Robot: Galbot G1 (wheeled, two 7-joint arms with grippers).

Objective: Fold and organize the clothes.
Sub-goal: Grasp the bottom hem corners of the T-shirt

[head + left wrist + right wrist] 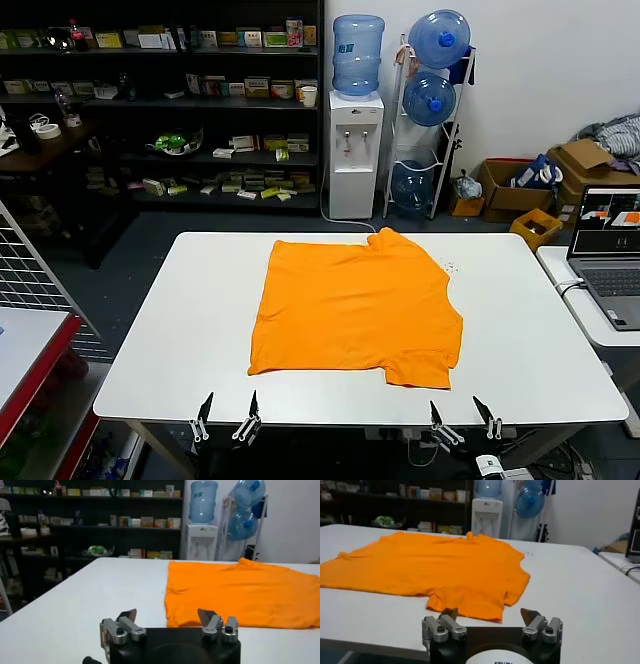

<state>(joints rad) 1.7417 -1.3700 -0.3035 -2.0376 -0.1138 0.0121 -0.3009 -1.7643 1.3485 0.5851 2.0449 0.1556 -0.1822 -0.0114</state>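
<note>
The orange T-shirt (pixel 355 308) lies flat on the white table (pixel 180 340), partly folded, plain side up; one sleeve sticks out at the near right corner. It also shows in the left wrist view (pixel 240 592) and the right wrist view (pixel 430 567). My left gripper (pixel 228 415) is open and empty at the table's near edge, left of the shirt. My right gripper (pixel 461 417) is open and empty at the near edge, just right of the sleeve. In the wrist views the left gripper (pixel 168 616) and right gripper (pixel 490 614) hold nothing.
A laptop (pixel 610 250) sits on a side table at the right. Behind the table stand a water dispenser (pixel 356 135), a rack of water bottles (pixel 432 110), dark shelves (pixel 160 100) and cardboard boxes (pixel 520 185). A red-edged wire rack (pixel 30 300) is at the left.
</note>
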